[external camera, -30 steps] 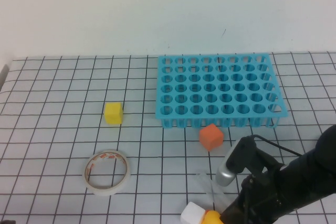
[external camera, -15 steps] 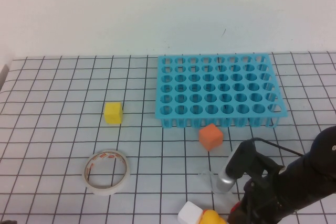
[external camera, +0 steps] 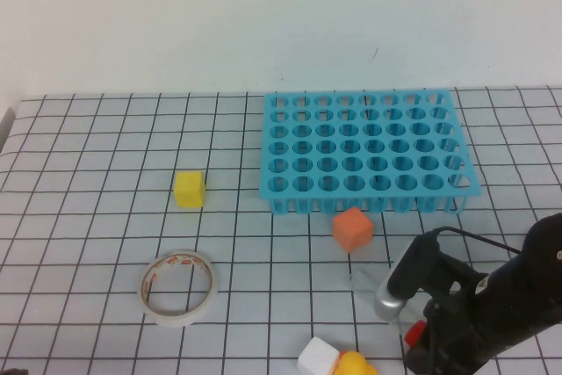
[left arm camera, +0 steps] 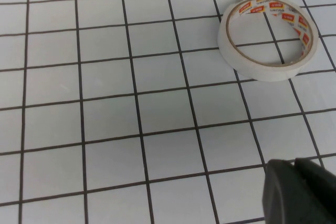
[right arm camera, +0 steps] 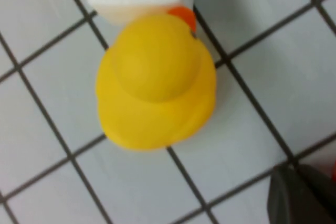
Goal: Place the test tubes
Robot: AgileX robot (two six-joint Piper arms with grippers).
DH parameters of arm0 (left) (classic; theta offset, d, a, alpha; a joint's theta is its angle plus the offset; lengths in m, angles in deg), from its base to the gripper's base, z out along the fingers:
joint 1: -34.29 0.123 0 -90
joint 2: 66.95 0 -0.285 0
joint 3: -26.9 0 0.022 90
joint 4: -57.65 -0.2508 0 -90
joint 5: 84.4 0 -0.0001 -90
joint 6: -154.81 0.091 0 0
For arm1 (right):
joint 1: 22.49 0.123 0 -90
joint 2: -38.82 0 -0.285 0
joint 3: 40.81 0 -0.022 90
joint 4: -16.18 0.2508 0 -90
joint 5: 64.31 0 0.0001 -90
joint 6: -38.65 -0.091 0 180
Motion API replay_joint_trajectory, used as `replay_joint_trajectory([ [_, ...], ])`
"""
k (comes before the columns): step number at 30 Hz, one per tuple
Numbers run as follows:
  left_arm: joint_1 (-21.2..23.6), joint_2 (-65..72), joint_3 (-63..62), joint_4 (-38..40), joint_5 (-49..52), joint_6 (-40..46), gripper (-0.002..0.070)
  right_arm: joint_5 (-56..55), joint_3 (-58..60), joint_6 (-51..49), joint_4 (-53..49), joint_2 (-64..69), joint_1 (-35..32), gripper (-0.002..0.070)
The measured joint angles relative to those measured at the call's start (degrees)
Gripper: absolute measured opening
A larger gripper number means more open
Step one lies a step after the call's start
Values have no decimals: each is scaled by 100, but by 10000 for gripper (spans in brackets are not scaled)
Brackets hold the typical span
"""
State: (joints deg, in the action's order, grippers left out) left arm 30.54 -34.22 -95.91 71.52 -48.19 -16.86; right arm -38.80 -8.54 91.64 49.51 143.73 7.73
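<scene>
I see a white, black-gridded worktop (external camera: pixel 88 217) under a plain wall (external camera: pixel 263 15). A clear test tube (external camera: pixel 362 278) lies faintly between the orange cube (external camera: pixel 353 228) and my right arm, near the blue rack (external camera: pixel 364 151). The right gripper (right arm camera: pixel 302 193) hovers by a yellow duck (right arm camera: pixel 157 82), jaws closed. The left gripper (left arm camera: pixel 298 190) hovers near a tape roll (left arm camera: pixel 268 38), jaws closed.

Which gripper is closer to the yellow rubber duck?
Right. The right gripper sits just beside the yellow rubber duck; the left gripper is farther off, by the white tape roll.

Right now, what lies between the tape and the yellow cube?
Bare grid, in the high view. The left pincer is shut near the tape; the right pincer is shut by the duck.
</scene>
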Motion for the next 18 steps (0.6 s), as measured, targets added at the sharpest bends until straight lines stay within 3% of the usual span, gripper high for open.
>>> replay_joint_trajectory([
  [5,0,0,0,0,0,0,-2,738,-252,-253,-302,0,-227,39],
  [12,0,0,0,0,0,0,-2,2092,-1244,-1833,-1539,0,-291,205],
  [18,0,0,0,10,0,0,-2,1666,-1653,-2918,-1529,34,-304,242],
])
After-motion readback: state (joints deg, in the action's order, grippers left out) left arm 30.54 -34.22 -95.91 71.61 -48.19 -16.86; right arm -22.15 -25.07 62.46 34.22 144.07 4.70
